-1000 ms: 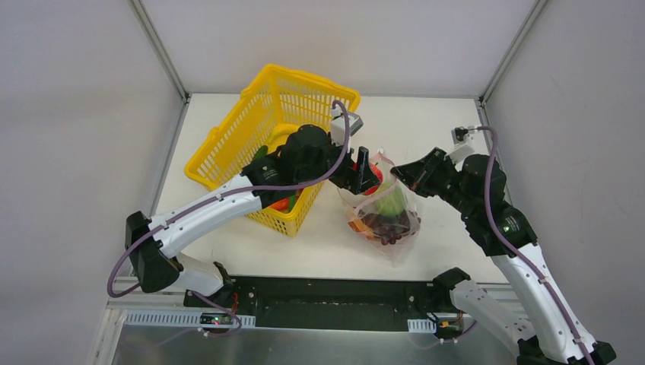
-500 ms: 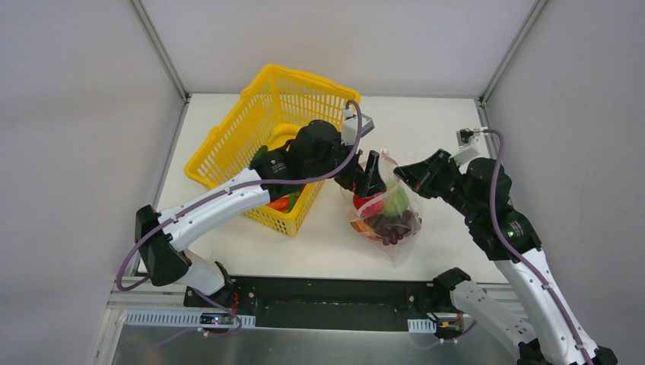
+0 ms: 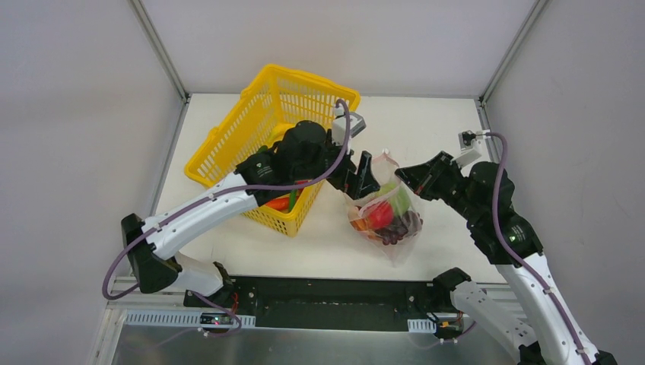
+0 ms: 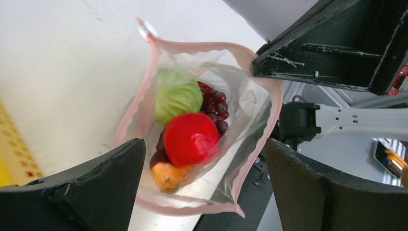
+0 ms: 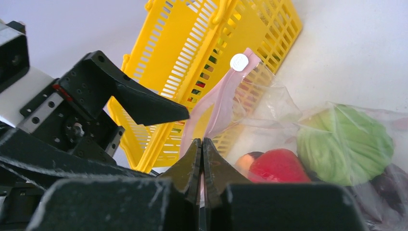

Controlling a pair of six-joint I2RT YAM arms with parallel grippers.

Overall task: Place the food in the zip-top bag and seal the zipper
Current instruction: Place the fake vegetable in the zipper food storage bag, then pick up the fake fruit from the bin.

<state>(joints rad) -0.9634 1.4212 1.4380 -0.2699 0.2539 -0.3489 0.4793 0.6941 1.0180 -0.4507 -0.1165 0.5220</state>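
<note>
Your right gripper (image 5: 202, 153) is pinching shut on the mouth edge of the zip-top bag (image 3: 389, 245), holding that side of the rim up. Your left gripper (image 3: 360, 176) is hanging just above the mouth with its jaws spread wide and nothing between them.

The bag is sitting on the table (image 3: 433, 129), just right of the yellow basket (image 3: 255, 125) and between your two arms. Its mouth is gaping. Inside, a red tomato (image 4: 191, 139) is lying on top, with the green cabbage (image 4: 178, 98), purple grapes (image 4: 217, 103) and an orange piece (image 4: 166, 176) around it. More food (image 3: 280, 203) is showing in the basket.

You're dealing with thin, slack film here. It's probably going to sag and fold wherever it isn't held, and it looks slick. The toys seem light, hard and glossy, so they're likely to roll if the bag tips.

Take hold on the zipper (image 4: 129, 122), the pink strip round the mouth. It looks like the firmest part. A small white tab (image 4: 144, 32) is marking the far corner, a sensible end to press from when sealing.
</note>
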